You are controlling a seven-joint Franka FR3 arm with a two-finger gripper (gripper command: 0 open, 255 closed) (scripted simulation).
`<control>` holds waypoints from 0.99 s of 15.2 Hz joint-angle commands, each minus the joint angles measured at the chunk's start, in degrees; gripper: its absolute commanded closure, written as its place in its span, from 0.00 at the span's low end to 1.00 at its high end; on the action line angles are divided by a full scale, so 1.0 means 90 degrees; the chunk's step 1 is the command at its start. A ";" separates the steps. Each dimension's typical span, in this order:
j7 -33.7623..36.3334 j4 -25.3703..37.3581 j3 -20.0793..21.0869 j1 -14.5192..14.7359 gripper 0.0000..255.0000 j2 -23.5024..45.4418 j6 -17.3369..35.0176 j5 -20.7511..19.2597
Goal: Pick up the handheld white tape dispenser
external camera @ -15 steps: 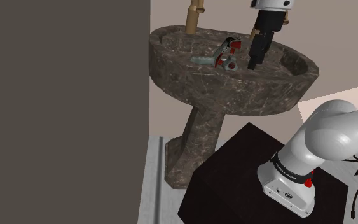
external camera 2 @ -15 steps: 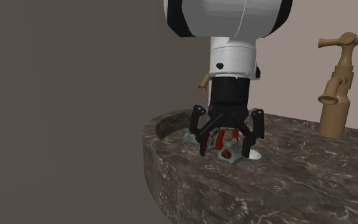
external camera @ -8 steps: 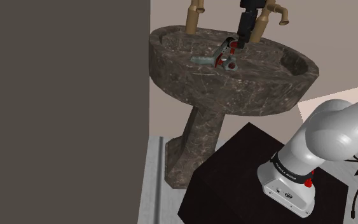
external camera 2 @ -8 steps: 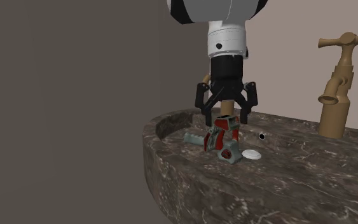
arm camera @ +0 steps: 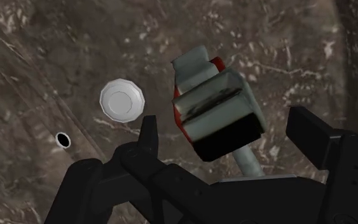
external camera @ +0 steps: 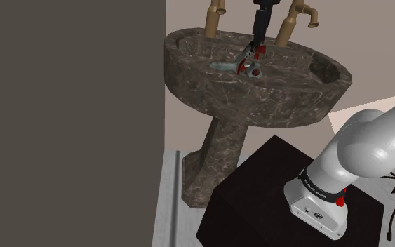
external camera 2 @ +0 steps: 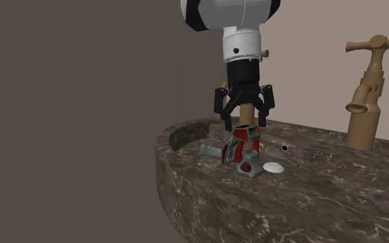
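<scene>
The black two-finger gripper (external camera 2: 245, 126) is now seen higher than it was a second ago. Back then it was low in the basin, with its fingers down beside the grey and red handheld tape dispenser (external camera 2: 242, 152). Now it is held above the tape dispenser. In the shoulder view the gripper (external camera: 259, 31) is also found further to the left and nearer the back of the dark brown marbled stone sink (external camera: 259, 105).

The tape dispenser (external camera: 243, 62) is not moved at all. It is left lying in the same spot on the bottom of the sink (external camera 2: 206, 200). So nothing is picked up yet, and it is thought that the gripper must be brought down again.

The fingers are spread wide apart and nothing is held between them.

In the wrist view the tape dispenser (arm camera: 215, 114) is seen right under the gripper (arm camera: 224, 121), between the two fingers but not touched by them. Its thick grey and black end is turned up toward the hand. A small white round disc (arm camera: 122, 100) is seen just beside it, and a little black hole (arm camera: 62, 139) is found further off. A brown metal tap (external camera 2: 365, 90) is set well apart at the back rim.
</scene>
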 commanded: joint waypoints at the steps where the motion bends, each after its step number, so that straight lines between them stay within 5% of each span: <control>1: 0.0006 -0.0208 -0.0005 0.0000 0.00 -0.0038 0.0173 -0.0005; 4: 0.0016 -0.0366 -0.0007 0.0000 0.00 -0.0062 0.0306 -0.0005; 5: 0.0021 -0.0369 -0.0004 0.0002 1.00 -0.0060 0.0311 -0.0004; 15: 0.0009 -0.0267 -0.0006 0.0000 1.00 -0.0047 0.0221 -0.0005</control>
